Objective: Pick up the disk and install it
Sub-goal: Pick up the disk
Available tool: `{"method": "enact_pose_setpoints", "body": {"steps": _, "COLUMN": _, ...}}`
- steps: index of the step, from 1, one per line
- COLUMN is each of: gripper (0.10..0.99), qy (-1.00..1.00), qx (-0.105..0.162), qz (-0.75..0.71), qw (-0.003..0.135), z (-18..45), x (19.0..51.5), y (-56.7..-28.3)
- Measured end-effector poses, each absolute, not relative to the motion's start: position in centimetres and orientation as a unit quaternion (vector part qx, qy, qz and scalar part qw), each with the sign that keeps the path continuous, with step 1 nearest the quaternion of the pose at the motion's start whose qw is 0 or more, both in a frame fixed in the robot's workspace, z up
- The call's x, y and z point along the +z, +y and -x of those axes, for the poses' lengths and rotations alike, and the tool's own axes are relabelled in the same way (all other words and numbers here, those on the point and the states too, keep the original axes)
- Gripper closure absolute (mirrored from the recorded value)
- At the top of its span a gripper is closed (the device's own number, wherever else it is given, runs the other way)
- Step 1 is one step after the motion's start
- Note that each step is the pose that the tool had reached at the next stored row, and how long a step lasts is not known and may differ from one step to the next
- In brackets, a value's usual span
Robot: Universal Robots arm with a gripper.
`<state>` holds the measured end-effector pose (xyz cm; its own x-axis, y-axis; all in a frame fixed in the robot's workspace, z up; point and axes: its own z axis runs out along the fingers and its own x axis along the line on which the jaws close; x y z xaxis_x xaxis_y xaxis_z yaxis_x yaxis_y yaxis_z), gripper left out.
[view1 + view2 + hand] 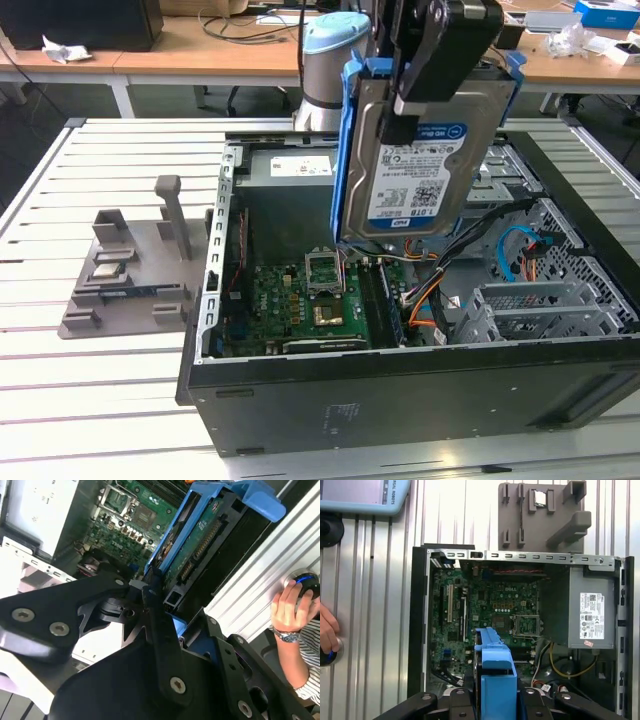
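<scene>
My gripper is shut on the disk, a silver hard drive with a white-and-blue label in a blue plastic carrier. The disk hangs upright, slightly tilted, in the air above the open black computer case. It is over the middle of the case, between the green motherboard and the metal drive cage. In the second wrist view the black fingers clamp the disk near its edge. The first wrist view looks down past the carrier onto the motherboard.
A grey fixture holding a small square chip lies on the slatted table, to the exterior view's left of the case. Orange and blue cables run inside the case. A person's hand rests on a round device beside the case.
</scene>
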<state>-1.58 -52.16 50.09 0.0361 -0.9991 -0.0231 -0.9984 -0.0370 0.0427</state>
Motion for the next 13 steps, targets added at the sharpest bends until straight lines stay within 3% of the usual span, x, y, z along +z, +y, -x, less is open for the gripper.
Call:
{"method": "enact_pose_setpoints", "body": {"steps": 5, "gripper": 0.722, "qy": -0.694, "qx": -0.023, "qz": -0.720, "qw": 0.007, "z": 1.6, "x": 50.0, "y": -54.7}}
{"method": "enact_pose_setpoints", "body": {"steps": 10, "gripper": 0.722, "qy": -0.693, "qx": -0.045, "qz": -0.720, "qw": -0.015, "z": 1.6, "x": 50.0, "y": -55.8}}
{"method": "enact_pose_setpoints", "body": {"steps": 13, "gripper": 0.722, "qy": -0.699, "qx": -0.045, "qz": -0.714, "qw": -0.016, "z": 1.6, "x": 49.9, "y": -56.1}}
